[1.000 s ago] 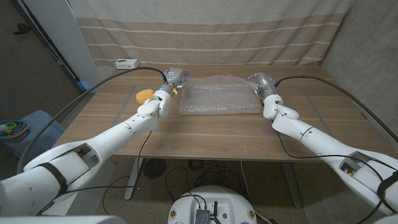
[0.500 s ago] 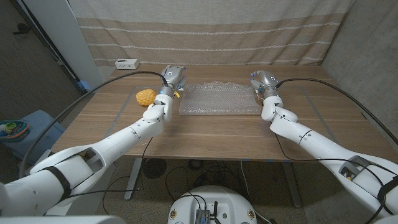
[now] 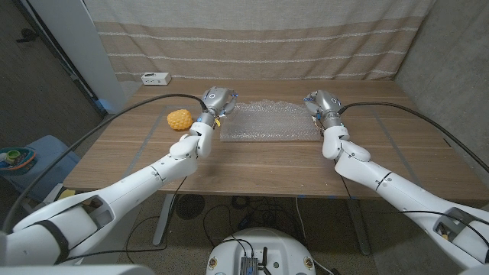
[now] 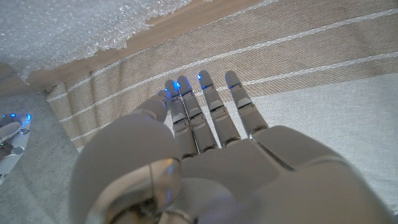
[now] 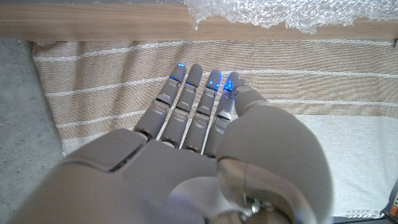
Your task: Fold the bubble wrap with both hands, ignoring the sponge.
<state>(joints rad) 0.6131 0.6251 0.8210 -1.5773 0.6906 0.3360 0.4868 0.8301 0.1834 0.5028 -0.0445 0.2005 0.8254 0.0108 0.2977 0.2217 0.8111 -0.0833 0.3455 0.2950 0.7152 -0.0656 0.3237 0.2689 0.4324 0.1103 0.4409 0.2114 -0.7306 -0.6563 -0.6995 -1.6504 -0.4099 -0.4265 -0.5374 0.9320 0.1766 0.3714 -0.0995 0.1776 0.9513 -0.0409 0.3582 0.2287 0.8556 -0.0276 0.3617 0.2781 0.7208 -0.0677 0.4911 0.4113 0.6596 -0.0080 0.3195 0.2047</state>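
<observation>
The bubble wrap (image 3: 269,122) lies flat on the wooden table (image 3: 252,164) as a wide strip, between my two hands. My left hand (image 3: 217,99) hovers at the wrap's left far corner and holds nothing. In the left wrist view the left hand (image 4: 205,143) has its fingers straight, with the bubble wrap (image 4: 74,31) beyond them. My right hand (image 3: 321,101) hovers at the wrap's right far corner. The right wrist view shows the right hand (image 5: 205,143) with straight, empty fingers and the bubble wrap (image 5: 292,14) past them. A yellow sponge (image 3: 179,119) sits left of the wrap.
A white power strip (image 3: 155,77) lies at the table's far left edge. A striped beige curtain (image 3: 252,46) hangs close behind the table. Black cables run along both arms. Bare wood stretches in front of the wrap.
The wrap's raised far part has come down and the sheet now lies lower and narrower. Both hands have come off it and stand just off its far corners.
</observation>
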